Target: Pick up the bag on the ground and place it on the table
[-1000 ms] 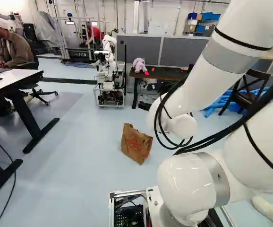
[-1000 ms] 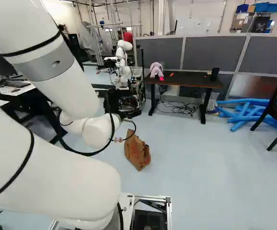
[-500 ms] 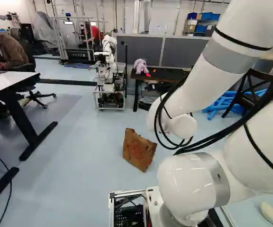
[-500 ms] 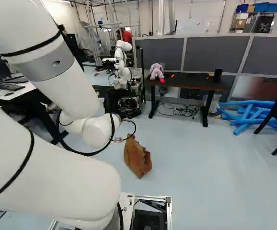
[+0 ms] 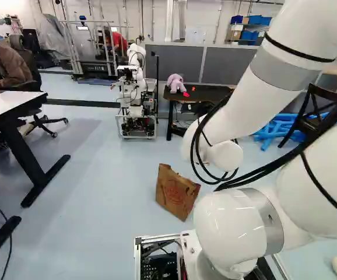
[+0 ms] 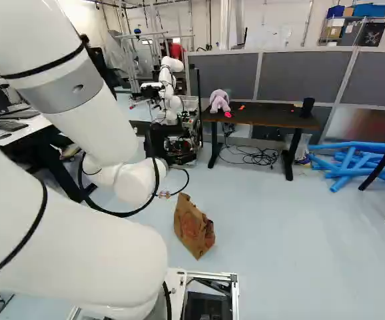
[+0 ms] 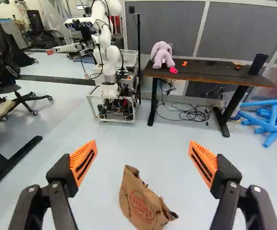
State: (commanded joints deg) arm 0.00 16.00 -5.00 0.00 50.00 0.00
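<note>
Left base view: brown paper bag with red round print is on the pale blue floor, leaning, near the white arm. Another robot, a white arm on a wheeled metal frame, stands farther off. White-topped desk with black legs at the left.

Right base view: same bag, on the floor, ahead of the arm's base. Dark-topped counter with black legs is beyond it and to its right, carrying a light purple plush toy at one end and a black cylinder at the other. Blue foam tubes on the floor just beside the counter. Black body of the hand partly shows past the arm.

Wrist view: hand is wide apart, nothing clamped; orange pads face each other. Bag sits lower, on the floor, framed between the fingers, touching neither. Black cables under the counter.
</note>
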